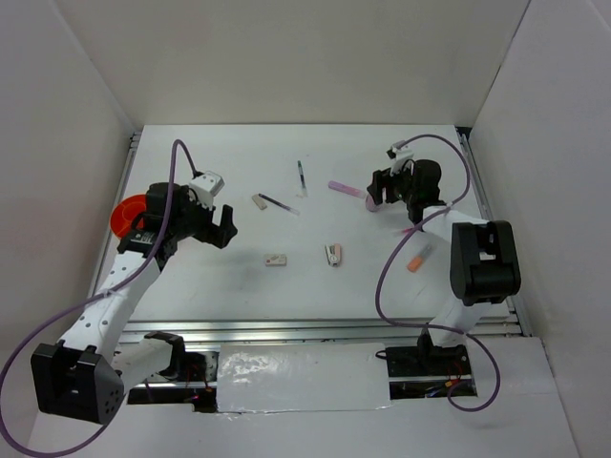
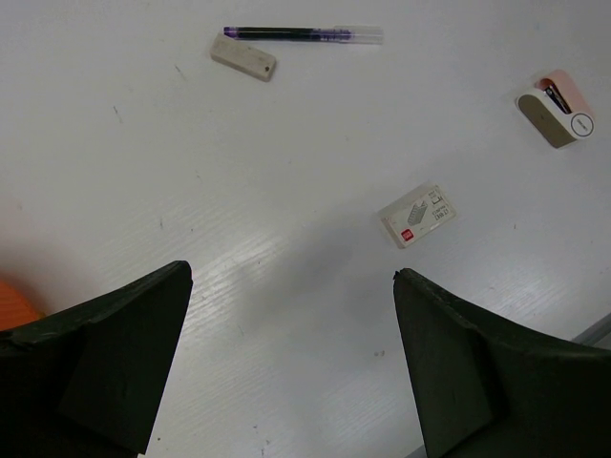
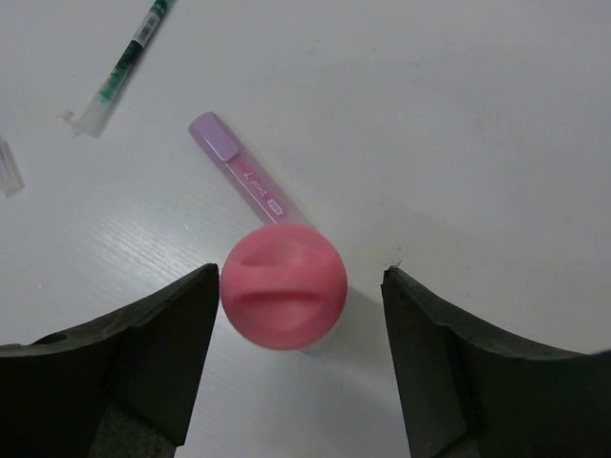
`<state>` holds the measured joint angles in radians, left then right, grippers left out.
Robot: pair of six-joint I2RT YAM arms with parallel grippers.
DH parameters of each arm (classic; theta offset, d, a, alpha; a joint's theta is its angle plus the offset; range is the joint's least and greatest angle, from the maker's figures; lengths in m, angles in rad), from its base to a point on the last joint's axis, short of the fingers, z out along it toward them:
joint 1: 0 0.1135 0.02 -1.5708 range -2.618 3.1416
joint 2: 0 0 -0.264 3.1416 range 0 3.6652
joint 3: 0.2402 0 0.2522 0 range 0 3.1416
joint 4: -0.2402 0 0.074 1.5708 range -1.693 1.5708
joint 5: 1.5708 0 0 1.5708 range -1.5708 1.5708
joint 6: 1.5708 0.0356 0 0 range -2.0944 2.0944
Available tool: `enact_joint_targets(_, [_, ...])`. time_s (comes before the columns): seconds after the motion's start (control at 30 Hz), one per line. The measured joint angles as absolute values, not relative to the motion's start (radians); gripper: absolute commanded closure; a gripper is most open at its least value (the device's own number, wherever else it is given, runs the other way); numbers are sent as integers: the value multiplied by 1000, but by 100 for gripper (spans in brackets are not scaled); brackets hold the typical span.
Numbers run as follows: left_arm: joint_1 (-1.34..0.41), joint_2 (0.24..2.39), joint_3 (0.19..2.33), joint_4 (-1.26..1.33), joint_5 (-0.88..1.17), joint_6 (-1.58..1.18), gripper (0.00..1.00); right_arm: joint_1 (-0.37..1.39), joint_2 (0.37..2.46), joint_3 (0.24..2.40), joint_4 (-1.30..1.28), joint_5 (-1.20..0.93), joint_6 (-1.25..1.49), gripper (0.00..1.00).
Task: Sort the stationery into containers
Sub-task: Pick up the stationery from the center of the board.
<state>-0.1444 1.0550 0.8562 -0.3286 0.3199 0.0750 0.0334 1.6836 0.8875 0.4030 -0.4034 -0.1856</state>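
My right gripper (image 1: pixel 376 198) (image 3: pixel 301 272) is open, its fingers on either side of the pink stubby cylinder (image 3: pixel 284 286) (image 1: pixel 371 204). The cylinder stands on end, close to the left finger (image 3: pixel 162 334). The lilac pen (image 3: pixel 239 169) (image 1: pixel 344 188) lies just beyond it. My left gripper (image 1: pixel 220 229) (image 2: pixel 291 277) is open and empty over bare table, right of the orange-red tub (image 1: pixel 126 216). A sliver of the tub (image 2: pixel 14 305) shows in the left wrist view. A dark pen (image 2: pixel 304 34) (image 1: pixel 277 203) and a white eraser block (image 2: pixel 243 56) (image 1: pixel 259 201) lie ahead of it.
A second white block (image 2: pixel 417 216) (image 1: pixel 276 259) and a small beige-and-pink item (image 2: pixel 556 108) (image 1: pixel 333 254) lie mid-table. Another dark pen (image 1: pixel 302 176) (image 3: pixel 124 62) lies further back. An orange bit (image 1: pixel 418 260) lies by the right arm. White walls enclose the table.
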Motion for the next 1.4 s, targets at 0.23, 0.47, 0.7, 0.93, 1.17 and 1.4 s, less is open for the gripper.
enact_joint_targets(0.23, [-144, 1072, 856, -327, 319, 76, 1, 35, 1728, 982, 360, -433, -209, 50])
enact_joint_targets(0.47, [-144, 1072, 856, -327, 310, 79, 1, 36, 1737, 1010, 311, -462, -241, 63])
enact_joint_targets(0.7, [-144, 1064, 856, -327, 298, 79, 1, 36, 1736, 1020, 277, -503, -275, 86])
enact_joint_targets(0.93, [-143, 1035, 856, -327, 285, 79, 1, 46, 1729, 1057, 183, -524, -278, 100])
enact_joint_targets(1.17, [-135, 1015, 852, -327, 267, 71, 1, 105, 1663, 1065, 89, -538, -295, 100])
enact_joint_targets(1.4, [-1, 1015, 862, -352, 300, -14, 1, 311, 1562, 1118, 56, -561, -287, 100])
